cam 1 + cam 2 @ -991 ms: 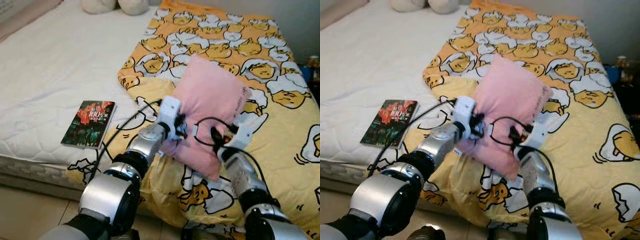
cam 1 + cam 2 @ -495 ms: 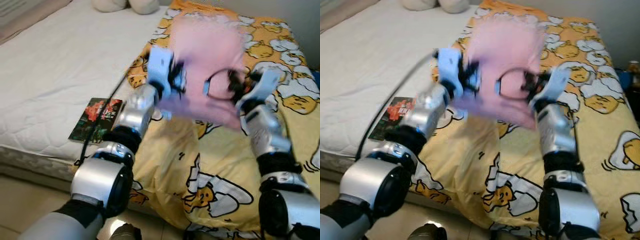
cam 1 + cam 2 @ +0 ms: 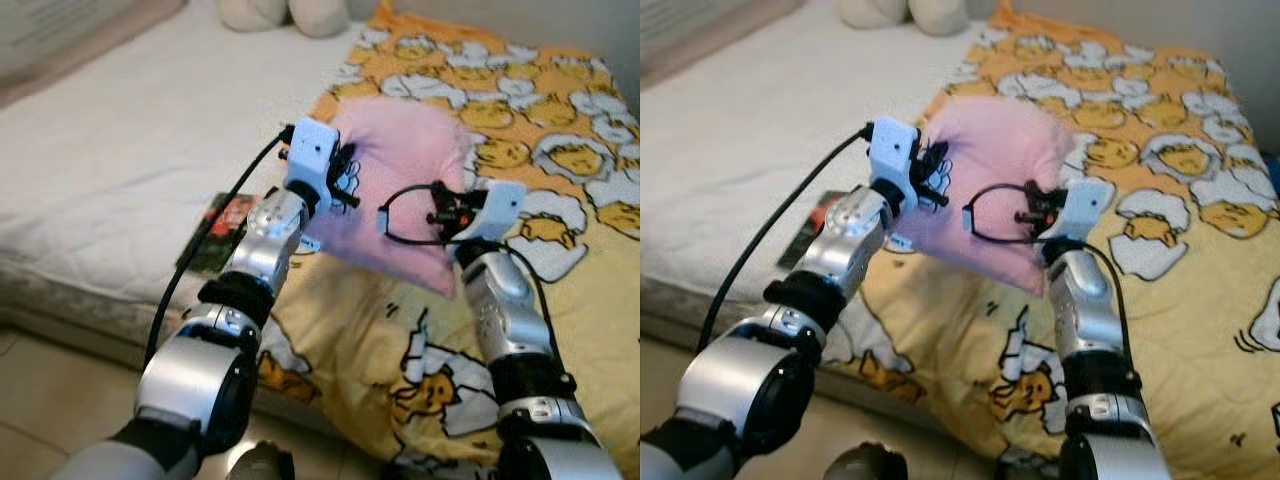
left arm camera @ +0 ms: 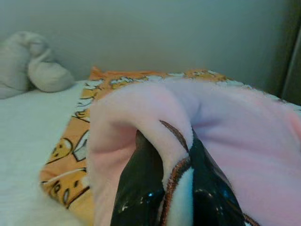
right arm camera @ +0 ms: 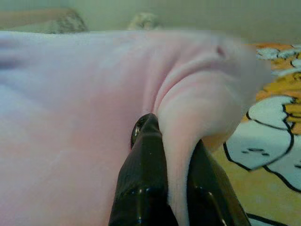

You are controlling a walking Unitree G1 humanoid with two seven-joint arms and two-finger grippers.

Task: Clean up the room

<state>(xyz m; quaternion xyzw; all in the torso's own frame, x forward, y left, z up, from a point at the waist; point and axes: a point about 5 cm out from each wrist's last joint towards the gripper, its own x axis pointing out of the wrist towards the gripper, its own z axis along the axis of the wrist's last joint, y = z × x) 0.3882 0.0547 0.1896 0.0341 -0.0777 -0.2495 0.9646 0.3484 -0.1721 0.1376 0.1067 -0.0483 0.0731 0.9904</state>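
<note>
A pink pillow (image 3: pixel 400 190) hangs between my two arms above the yellow egg-print quilt (image 3: pixel 560 300) on the bed. My left gripper (image 4: pixel 167 157) is shut on the pillow's left edge, with a fold of pink fabric pinched between its black fingers (image 4: pixel 138 188). My right gripper (image 5: pixel 171 141) is shut on the right edge in the same way. In the left eye view the left gripper (image 3: pixel 345 185) sits at the pillow's left side and the right gripper (image 3: pixel 445 212) at its lower right. A book (image 3: pixel 222 230) lies on the white mattress (image 3: pixel 120 150), partly behind my left arm.
Plush toys (image 3: pixel 285 12) rest at the head of the bed. The quilt hangs over the bed's near edge towards the tiled floor (image 3: pixel 40 440). A wall (image 4: pixel 188 33) rises behind the bed.
Both arms swung the pillow up and away from me, then brought it lower over the quilt. The camera has shifted, so the bed sits differently in view.
</note>
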